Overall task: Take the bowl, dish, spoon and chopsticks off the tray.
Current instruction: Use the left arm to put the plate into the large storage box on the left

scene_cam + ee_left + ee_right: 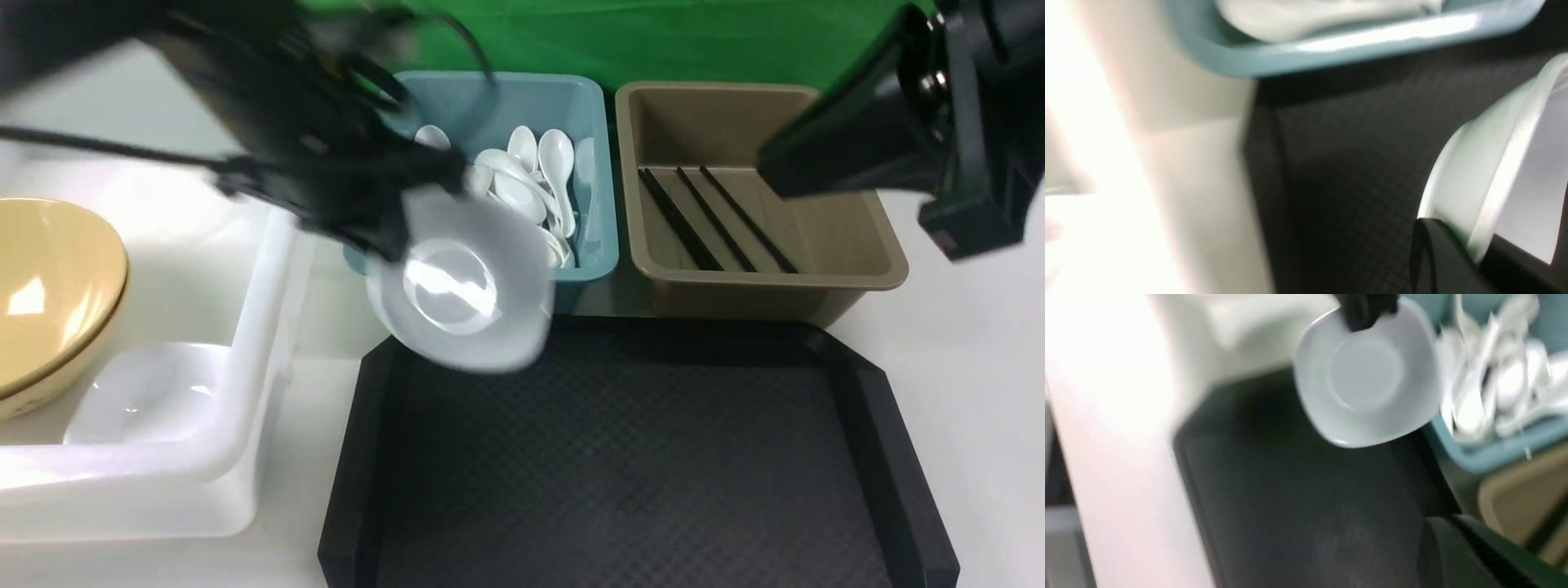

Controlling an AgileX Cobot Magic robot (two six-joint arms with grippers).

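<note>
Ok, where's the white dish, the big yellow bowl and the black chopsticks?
dish (457, 286), front view, on its flat round middle.
bowl (49, 286), front view, on its yellow inside.
chopsticks (715, 220), front view, halfway along the middle stick.

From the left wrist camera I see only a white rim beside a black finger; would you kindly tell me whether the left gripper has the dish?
Observer: Yes, the left gripper is shut on the rim of the dish, holding it tilted above the far left corner of the tray.
Operator: Thank you. Is anything left on the tray?
Observer: No, all that shows of its surface in the front view is bare.
Operator: And where is the bowl?
Observer: The yellow bowl leans inside the white bin on the left.
</note>
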